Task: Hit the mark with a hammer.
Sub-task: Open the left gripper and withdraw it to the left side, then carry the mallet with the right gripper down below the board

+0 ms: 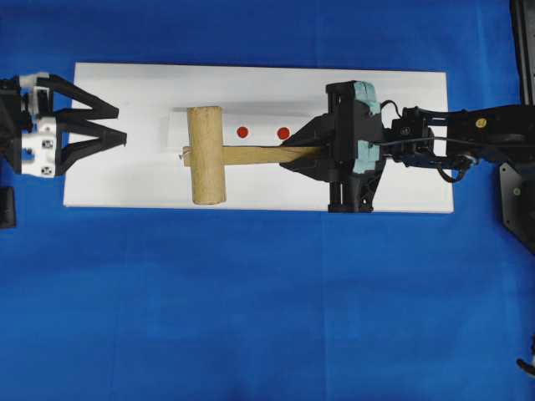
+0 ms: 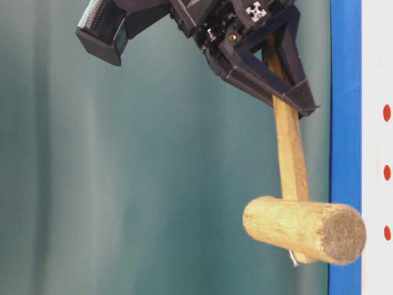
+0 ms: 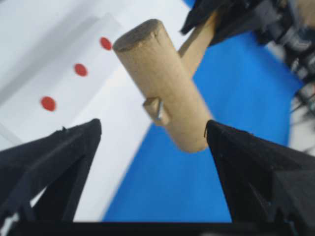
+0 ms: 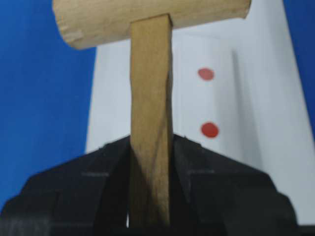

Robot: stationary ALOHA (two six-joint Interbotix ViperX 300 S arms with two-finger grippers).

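The right gripper [image 1: 308, 154] is seen reached in from the right edge of the overhead view, the arm stretched level across the frame. Its jaws are clamped on the hammer [image 1: 219, 155] by the handle. The left gripper [image 1: 117, 125] is seen at the left edge, pointed rightward, its fingers [image 3: 59, 157] spread wide with nothing held between them.

surface: blue cloth [image 1: 251, 317] | backdrop: plain teal-green wall [image 2: 123, 184]

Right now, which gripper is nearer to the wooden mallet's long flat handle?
Right. The right gripper is shut on the handle; the left gripper stands open beyond the mallet's head.
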